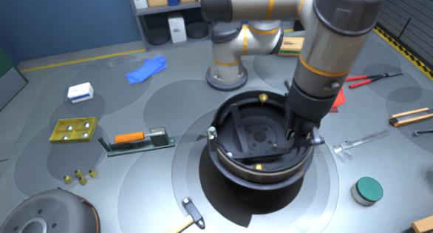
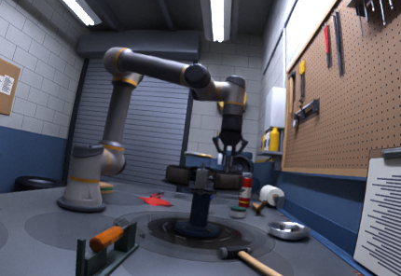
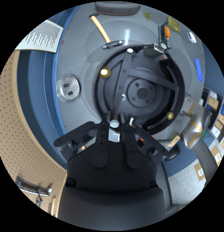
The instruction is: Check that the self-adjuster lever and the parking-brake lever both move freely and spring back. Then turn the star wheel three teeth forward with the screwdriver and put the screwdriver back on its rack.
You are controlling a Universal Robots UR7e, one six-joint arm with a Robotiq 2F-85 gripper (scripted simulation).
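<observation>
The brake drum assembly (image 1: pixel 258 138) sits on a pedestal in the middle of the bench, with shoes, levers and springs inside. My gripper (image 3: pixel 115 124) reaches down into its right side and is closed on an upright lever with a pale round tip (image 3: pixel 114 123), the fingers on either side of it. I cannot tell which lever it is. The same gripper (image 1: pixel 301 135) shows at the drum's right rim from the side. The screwdriver (image 1: pixel 130 137), orange-handled, lies on its green rack (image 1: pixel 136 143) to the drum's left.
A yellow parts tray (image 1: pixel 74 129) lies far left, with small brass cylinders (image 1: pixel 79 175) near it. A hammer (image 1: pixel 190 214) lies in front of the drum. A green-lidded tin (image 1: pixel 367 190), a caliper (image 1: pixel 358 142) and pliers (image 1: pixel 373 78) lie to the right. A spare drum (image 1: pixel 44 214) fills the near-left corner.
</observation>
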